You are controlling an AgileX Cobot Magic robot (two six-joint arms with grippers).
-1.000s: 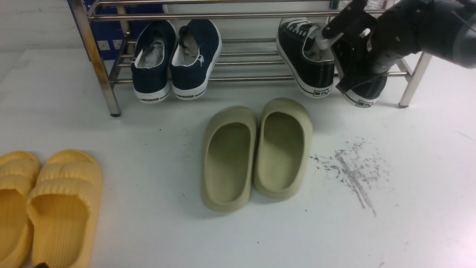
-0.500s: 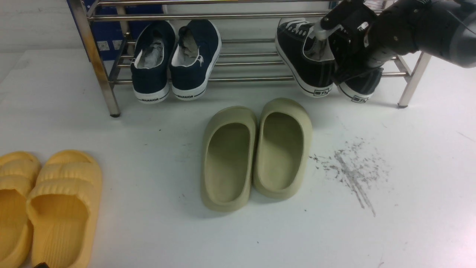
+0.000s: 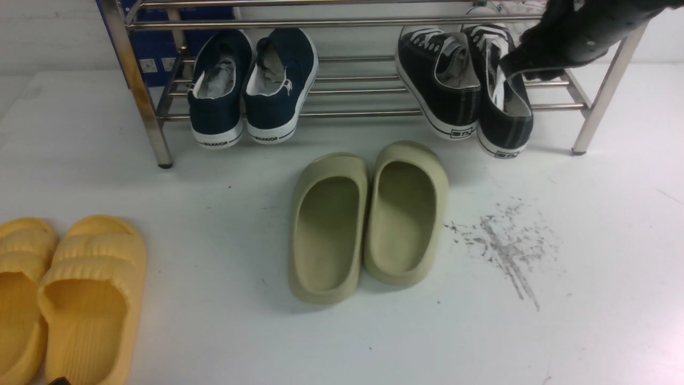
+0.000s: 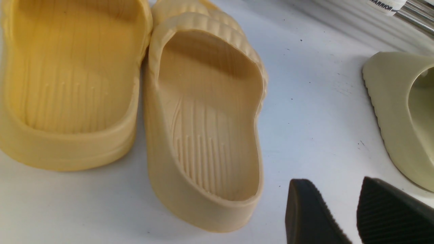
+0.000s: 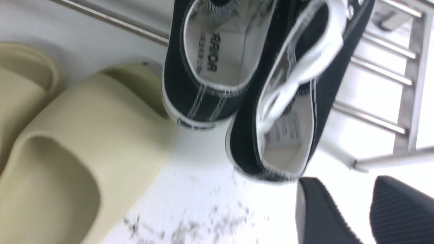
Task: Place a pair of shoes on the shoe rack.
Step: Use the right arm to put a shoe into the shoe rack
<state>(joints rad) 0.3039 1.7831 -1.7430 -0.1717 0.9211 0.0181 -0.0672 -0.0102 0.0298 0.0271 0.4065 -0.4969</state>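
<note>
Both black sneakers of the pair of shoes stand side by side, toes inward, at the right end of the shoe rack (image 3: 347,22): the left sneaker (image 3: 438,80) and the right sneaker (image 3: 505,107), whose loose white lace hangs into its opening. Both heels jut over the front bar. My right gripper (image 5: 344,183) hovers open and empty just above and to the right of the right sneaker (image 5: 288,112); its arm (image 3: 577,32) fills the front view's upper right corner. My left gripper (image 4: 334,184) is open over bare table beside a yellow slipper (image 4: 206,118).
Navy sneakers (image 3: 246,85) sit on the rack's left part. Two olive slippers (image 3: 368,219) lie in front of the rack at mid-table. A pair of yellow slippers (image 3: 80,299) lies at the near left. Grey scuff marks (image 3: 502,240) stain the table at right.
My right gripper opened, let go of the right black sneaker and pulled up and away to the right. That sneaker shifted left against its mate.
</note>
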